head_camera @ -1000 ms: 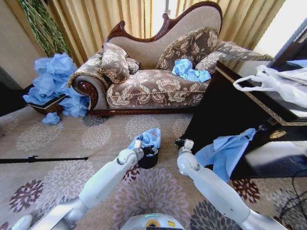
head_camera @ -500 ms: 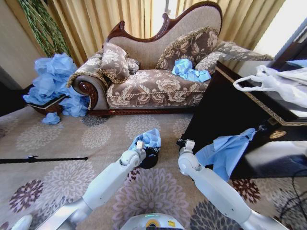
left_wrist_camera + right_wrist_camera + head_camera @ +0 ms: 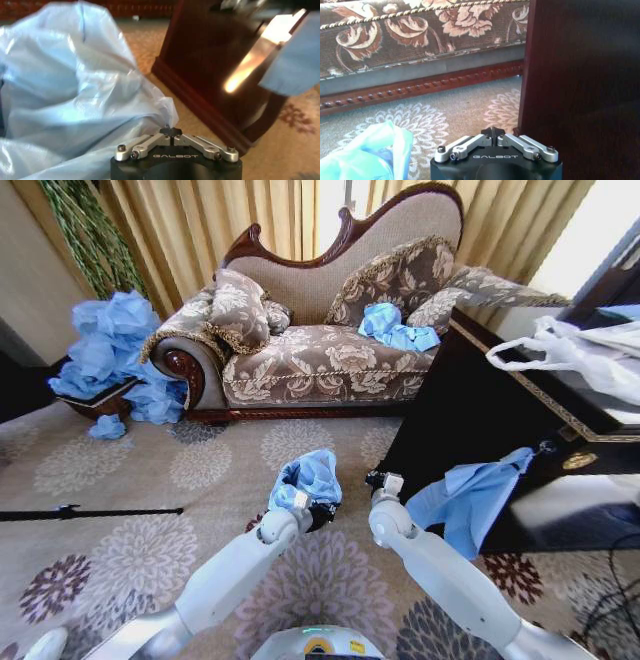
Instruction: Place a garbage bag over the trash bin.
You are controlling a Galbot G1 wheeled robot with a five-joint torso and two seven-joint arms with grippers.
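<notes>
Left pincer, pinching the bag, hides the bin beneath; right pincer, pressed together, idles beside the cabinet.

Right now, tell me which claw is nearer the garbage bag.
Left. The left claw is shut on the edge of the garbage bag, which sits over the trash bin. The right claw hangs shut beside it, apart from the plastic.
</notes>
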